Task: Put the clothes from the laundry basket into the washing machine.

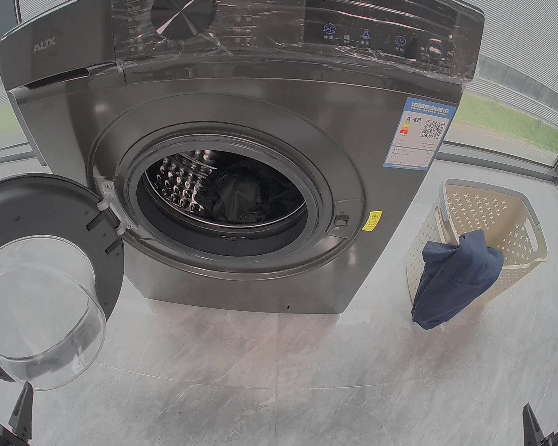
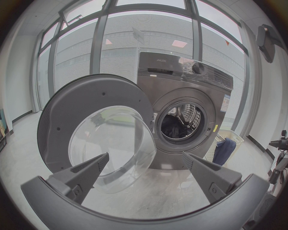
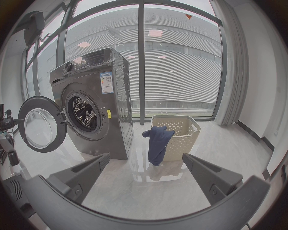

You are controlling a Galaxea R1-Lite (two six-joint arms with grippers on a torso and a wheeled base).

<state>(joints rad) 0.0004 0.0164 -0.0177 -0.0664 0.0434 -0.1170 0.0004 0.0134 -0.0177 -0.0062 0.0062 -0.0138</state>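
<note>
The washing machine [image 1: 335, 130] is a grey front-loader standing on a pale marbled floor [image 1: 269, 383]. Its round door [image 1: 35, 218] is swung fully open to the robot's left, and the clear glass bowl faces outward. The head view looks straight into the drum, where dark clothes [image 1: 243, 196] lie heaped at the bottom. The shadow there is deep, so it is hard to tell whether this is one piece or several.

To the robot's right, beside the machine and apart from it, the cream perforated laundry basket [image 1: 529, 229] stands on the floor. A navy garment [image 1: 454, 278] is draped over its near rim, with part inside and most hanging down the outer wall. The right wrist view adds the machine's side panel and the whole length of the hanging garment. Its lower end reaches close to the floor.

The left gripper [image 2: 145, 155] is low, in front of the open door. Its jaws are spread wide and hold nothing. The right gripper [image 3: 146, 155] is low on the other side, well short of the basket. Its jaws are equally wide apart, and it holds and touches nothing.
</note>
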